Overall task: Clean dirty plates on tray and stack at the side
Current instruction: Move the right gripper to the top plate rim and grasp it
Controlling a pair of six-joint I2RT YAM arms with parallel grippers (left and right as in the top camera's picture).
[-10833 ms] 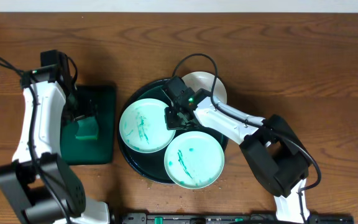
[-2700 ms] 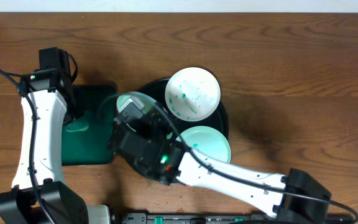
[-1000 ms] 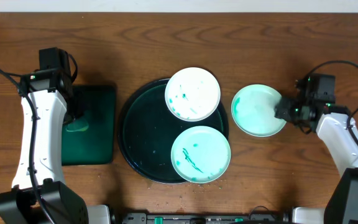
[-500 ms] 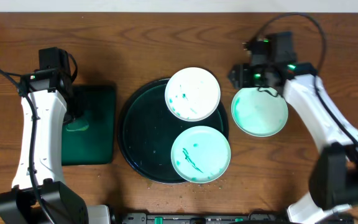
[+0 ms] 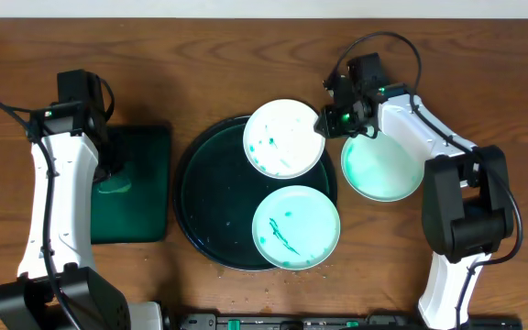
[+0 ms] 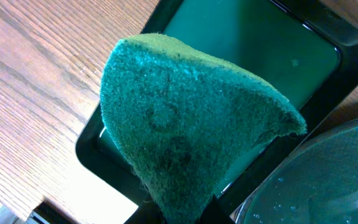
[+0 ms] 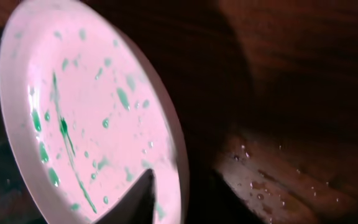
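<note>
— Now, item one: what is the right claw (image 5: 326, 121) doing?
— It sits at the right rim of the upper plate (image 5: 283, 138), which rests on the round tray (image 5: 200, 197) at its far-right edge. One finger (image 7: 143, 194) lies over the inner lip. I cannot tell whether it is clamped on.
— Left claw (image 5: 108, 167)?
— Clenched on the green sponge (image 6: 179, 124), over the rectangular tray (image 5: 149, 220).
— Remaining stock?
— Lower plate (image 5: 295, 227), smeared, on the round tray. Third plate (image 5: 383, 165) on the desk (image 5: 484, 82) beside it.
— Handling note?
— I'd pinch the rim squarely, lift without tipping, clear the lower plate, and present the smeared face to the sponge.
</note>
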